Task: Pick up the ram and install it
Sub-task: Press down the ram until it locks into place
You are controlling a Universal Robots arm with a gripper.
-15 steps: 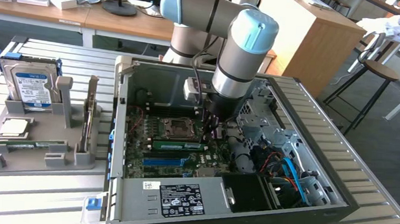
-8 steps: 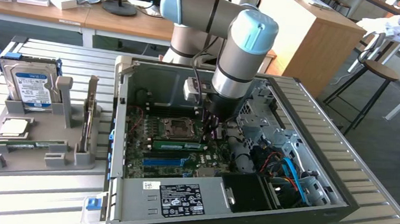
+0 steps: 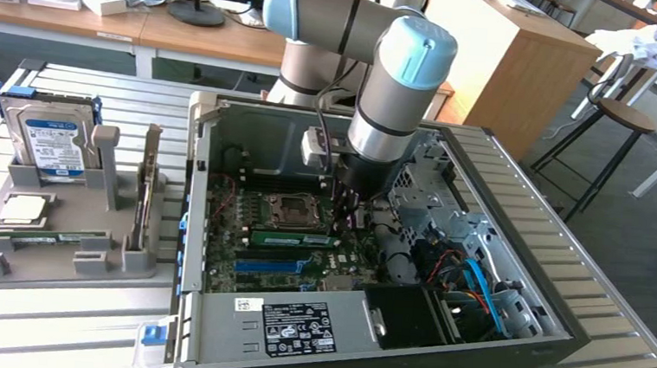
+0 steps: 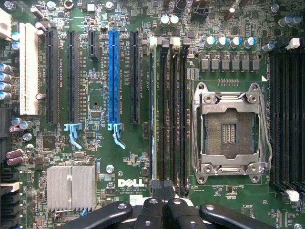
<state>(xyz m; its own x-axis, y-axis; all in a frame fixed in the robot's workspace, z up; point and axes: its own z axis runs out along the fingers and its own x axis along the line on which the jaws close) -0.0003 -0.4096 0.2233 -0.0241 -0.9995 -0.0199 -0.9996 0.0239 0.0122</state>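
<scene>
While reaching down into the open black computer case (image 3: 524,358) on the slatted metal bench (image 3: 52,325), blue-jointed grey robot arm (image 3: 400,85) with black gripper (image 3: 343,220) low over the green motherboard (image 4: 95,138). Gripper (image 4: 164,210) fingers pressed together, just at one end of the long, thin green ram stick (image 3: 290,238); cannot tell whether touching it. Ram (image 4: 152,119) upright on edge in the black memory slot nearest the long blue expansion slot (image 4: 113,76), seen from the wrist as a narrow green line. Beside it, more black slots, then the empty silver processor socket (image 4: 231,129). Close by, a ribbed silver heatsink (image 4: 71,187) and small round capacitors. Outside the case, toward the exterior view's left, a grey moulded holder (image 3: 68,266) carrying a blue-labelled hard drive (image 3: 54,139), an upright expansion card (image 3: 147,189) and a second green memory stick (image 3: 53,236) standing on edge.
</scene>
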